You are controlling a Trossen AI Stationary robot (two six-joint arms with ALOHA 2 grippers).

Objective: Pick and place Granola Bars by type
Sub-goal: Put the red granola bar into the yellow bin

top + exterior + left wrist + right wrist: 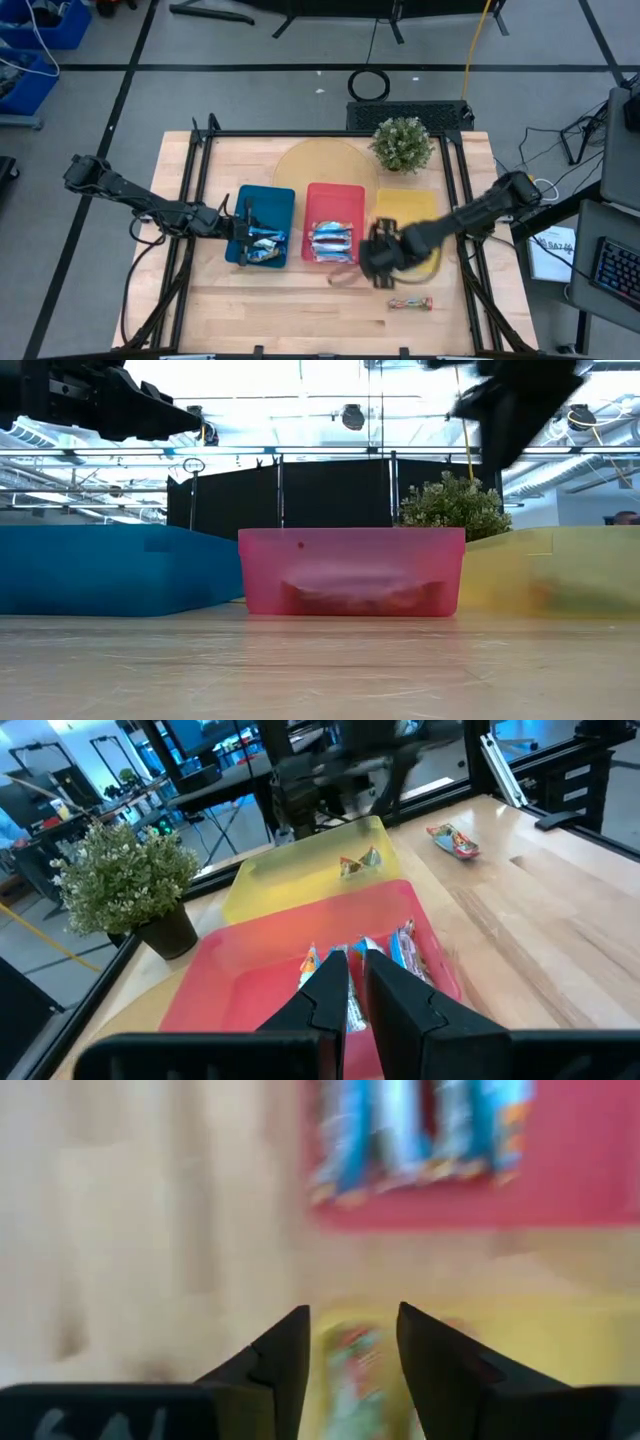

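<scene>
Three trays stand side by side: blue point(268, 205), red point(335, 200) and yellow point(408, 208). Silvery-blue bars point(265, 245) lie in the blue tray, and several blue bars point(332, 240) point(360, 952) lie in the red tray. Two orange-red bars lie in the yellow tray. Another orange-red bar point(410, 303) point(453, 840) lies on the table. My left gripper point(245, 230) point(352, 985) hangs over the blue tray, empty, its fingers a narrow gap apart. My right gripper point(378, 255) point(353, 1330) is open and raised over the yellow tray's near left corner, above the bars there.
A potted plant point(402, 143) stands behind the yellow tray beside a round mat point(320, 165). A black frame point(200, 180) runs along the table's sides. Bare wood lies in front of the trays, where the loose bar is.
</scene>
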